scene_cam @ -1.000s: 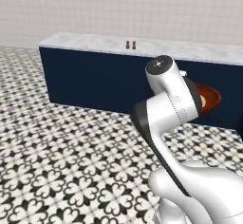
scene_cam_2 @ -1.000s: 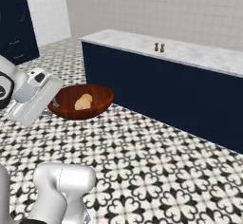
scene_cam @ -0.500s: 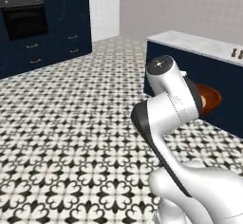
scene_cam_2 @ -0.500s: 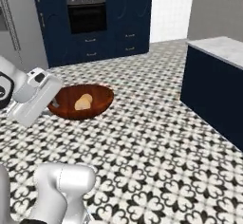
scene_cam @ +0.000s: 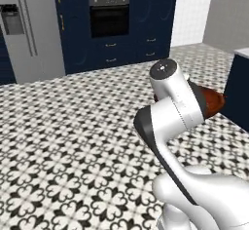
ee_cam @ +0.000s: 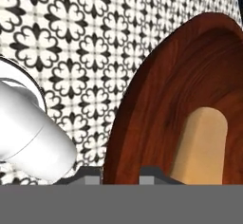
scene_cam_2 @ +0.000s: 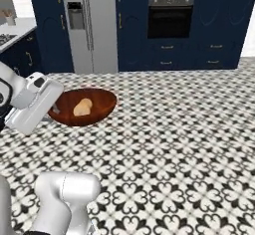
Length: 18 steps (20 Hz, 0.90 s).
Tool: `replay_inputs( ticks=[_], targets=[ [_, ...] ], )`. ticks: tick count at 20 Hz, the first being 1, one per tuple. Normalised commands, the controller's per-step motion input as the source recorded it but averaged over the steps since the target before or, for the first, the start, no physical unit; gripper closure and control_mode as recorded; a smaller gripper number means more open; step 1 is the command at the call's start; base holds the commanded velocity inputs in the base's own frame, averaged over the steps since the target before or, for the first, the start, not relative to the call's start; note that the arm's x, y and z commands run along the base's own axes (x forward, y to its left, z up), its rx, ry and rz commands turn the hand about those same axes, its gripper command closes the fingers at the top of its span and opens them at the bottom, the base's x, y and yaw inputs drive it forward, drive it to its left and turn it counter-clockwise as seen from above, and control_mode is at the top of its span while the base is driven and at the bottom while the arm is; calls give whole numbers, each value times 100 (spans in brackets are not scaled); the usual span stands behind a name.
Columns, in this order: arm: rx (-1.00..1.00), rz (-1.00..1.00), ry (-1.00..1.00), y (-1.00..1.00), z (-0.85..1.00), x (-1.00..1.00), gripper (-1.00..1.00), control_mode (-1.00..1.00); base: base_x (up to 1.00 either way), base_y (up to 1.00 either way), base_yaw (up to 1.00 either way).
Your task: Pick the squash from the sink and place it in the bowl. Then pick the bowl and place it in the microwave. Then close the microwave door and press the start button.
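Since the earlier frames the whole scene behind the arm has swung round: the dark-blue island with its pale top has slid off to the right edge of the left base view, and a wall of navy cabinets with a built-in oven (scene_cam_2: 171,22) and a steel fridge (scene_cam_2: 88,26) now faces the cameras, which means the base has turned while the arm and its load look the same as before. The bowl (scene_cam_2: 83,106) is carried in the air above the patterned floor (scene_cam_2: 189,144), level, with the squash (scene_cam_2: 82,107) lying inside it near the middle. The pincer (ee_cam: 121,173) is closed narrowly on the bowl's near rim, one fingertip (ee_cam: 92,174) outside the wall and the other inside, so the rim rises straight up between them in the hand view and the squash lies just beyond, to the right of the inner tip. The arm is folded close to the base, elbow raised, the white hand (scene_cam_2: 34,104) reaching sideways to the bowl's left edge in the right base view; in the left base view the bowl peeks out behind the wrist.
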Motion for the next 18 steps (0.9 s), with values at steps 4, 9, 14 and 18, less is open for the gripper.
replay_inputs(
  ticks=[4, 9, 14, 18],
  targets=[
    [0, 0, 0, 0, 0, 0, 100, 100, 100, -50, 33],
    [0, 0, 0, 0, 0, 0, 100, 100, 100, -78, 31],
    [0, 0, 0, 0, 0, 0, 100, 100, 100, -89, 28],
    [0, 0, 0, 0, 0, 0, 100, 100, 100, -96, 23]
  ],
)
